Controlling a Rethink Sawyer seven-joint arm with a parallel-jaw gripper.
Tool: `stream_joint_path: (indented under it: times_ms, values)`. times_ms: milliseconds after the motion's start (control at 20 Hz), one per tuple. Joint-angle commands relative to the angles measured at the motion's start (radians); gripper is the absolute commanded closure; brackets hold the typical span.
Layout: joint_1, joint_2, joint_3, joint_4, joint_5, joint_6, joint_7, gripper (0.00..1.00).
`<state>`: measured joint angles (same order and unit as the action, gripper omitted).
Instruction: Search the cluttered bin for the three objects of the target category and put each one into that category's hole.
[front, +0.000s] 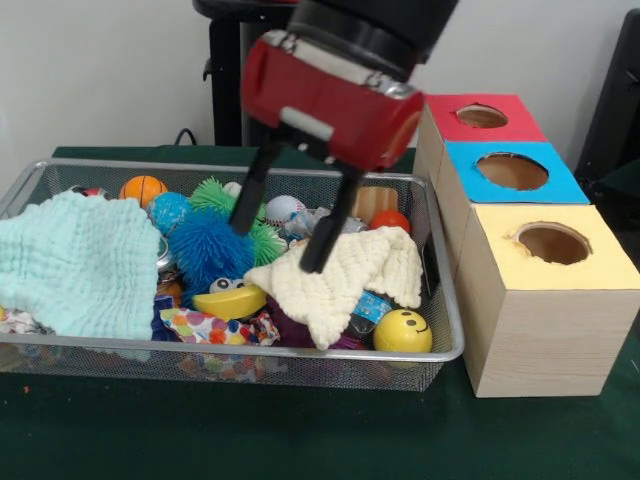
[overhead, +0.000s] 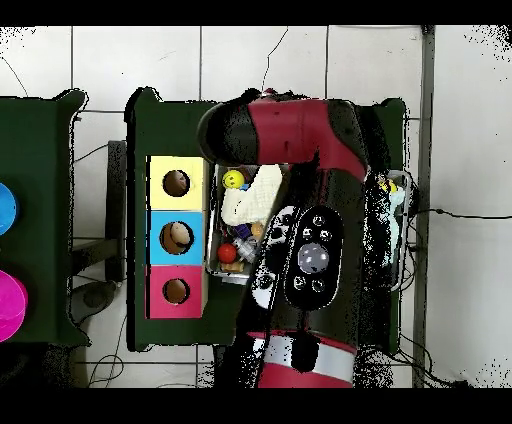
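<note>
- The dark green cloth-covered bench (front: 330, 440) carries everything; in the overhead view most of it is hidden under the arm.
- The red and black robot arm (overhead: 300, 150) reaches over the bin; its jaws (front: 282, 228) hang above the middle of the clutter, two black fingers (front: 332, 222) spread apart and empty, one tip over the blue spiky ball, the other over the cream cloth.
- The silver wire-mesh bin (front: 448, 330) sits at the left of the front view, packed with toys.
- Three pale wooden boxes stand in a row just beside the bin's right wall: the yellow-topped box (front: 600, 262) nearest the camera, the blue-topped box (front: 555, 185) in the middle, the red-topped box (front: 520, 125) farthest, each with a round hole on top.
- A mint green quilted cloth (front: 70, 265) covers the bin's left part.
- A cream waffle-weave cloth (front: 340, 280) lies right of centre, draped over other toys.
- A blue spiky rubber ball (front: 205, 248) lies between the two cloths, touching a green spiky one (front: 212, 195).
- A yellow smiley-face ball (front: 402, 331) rests in the near right corner.
- A small orange basketball (front: 143, 188) lies at the far wall; which items belong to the target category I cannot tell.
</note>
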<state>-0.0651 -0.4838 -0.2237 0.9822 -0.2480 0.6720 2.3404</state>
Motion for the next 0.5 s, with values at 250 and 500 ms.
stream_joint_path:
  times_ms: [250,500]
  values:
    - [-0.130,0.051,0.290,0.178,-0.044,0.023,-0.380,0.00]
    - [-0.160,0.089,0.351,0.186,-0.042,0.032,-0.377,0.00]
